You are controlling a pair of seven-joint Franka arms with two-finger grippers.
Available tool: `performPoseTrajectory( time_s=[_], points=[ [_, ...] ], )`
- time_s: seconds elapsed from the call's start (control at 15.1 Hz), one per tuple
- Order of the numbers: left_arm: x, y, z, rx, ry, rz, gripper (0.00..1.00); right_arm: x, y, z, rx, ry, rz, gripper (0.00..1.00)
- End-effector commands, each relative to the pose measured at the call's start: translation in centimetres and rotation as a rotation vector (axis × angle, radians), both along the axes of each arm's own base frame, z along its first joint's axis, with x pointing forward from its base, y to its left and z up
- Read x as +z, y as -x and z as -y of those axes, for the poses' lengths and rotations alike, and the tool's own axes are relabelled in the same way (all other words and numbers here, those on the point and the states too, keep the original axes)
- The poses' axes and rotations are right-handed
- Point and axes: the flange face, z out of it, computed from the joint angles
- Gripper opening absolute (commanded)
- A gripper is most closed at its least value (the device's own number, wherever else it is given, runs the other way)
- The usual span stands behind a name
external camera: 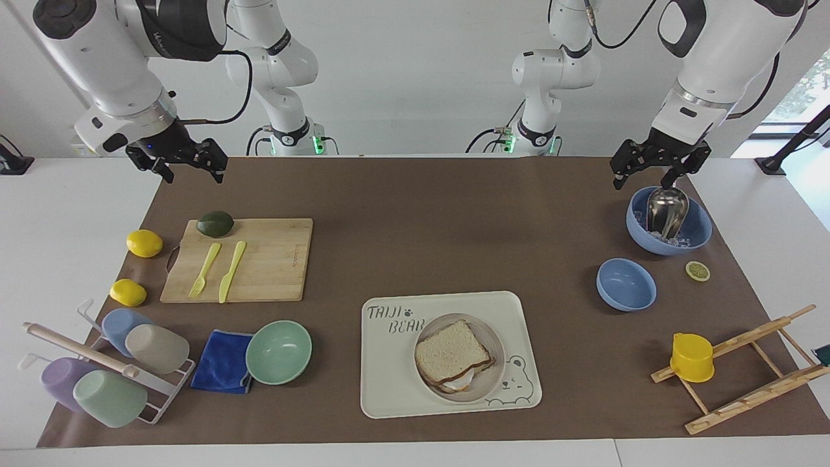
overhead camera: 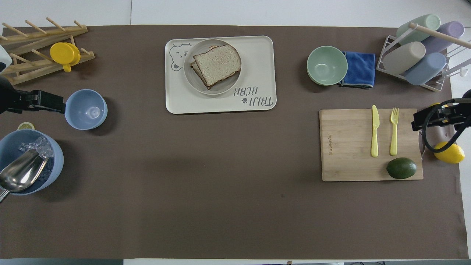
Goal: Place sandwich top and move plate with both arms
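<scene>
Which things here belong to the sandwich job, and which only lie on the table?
Job:
sandwich top
plate
left gripper
right gripper

Lying about:
tray
mint-green bowl
cutting board
avocado
ice bowl

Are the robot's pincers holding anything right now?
No. The left pincer hangs open near the empty blue bowl, and the right pincer is open in the air near the cutting board.
</scene>
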Motion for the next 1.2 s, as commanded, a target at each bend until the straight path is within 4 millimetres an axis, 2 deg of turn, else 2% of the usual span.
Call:
performPoseTrajectory(
  time_s=[0.0, 0.27, 0.46, 1.13],
  points=[
    [0.9, 0.3, 0.2, 0.009, -0.041, 0.003, 1.0, 0.0, 0.2, 0.1, 0.013, -0.011, -0.005, 1.0],
    [0.5, 0.3, 0.4, 0.024, 0.017, 0.001, 1.0, 0.0, 0.2, 0.1, 0.013, -0.011, -0.005, 1.0],
    [-0.6, 0.9, 0.2, 0.027, 0.021, -0.04, 1.0, 0.0, 0.2, 0.1, 0.013, -0.011, -0.005, 1.0],
    [-0.3, 1.1, 0.2, 0.031, 0.047, -0.04, 1.0, 0.0, 0.2, 0.0, 0.015, -0.011, -0.005, 1.0]
  ],
)
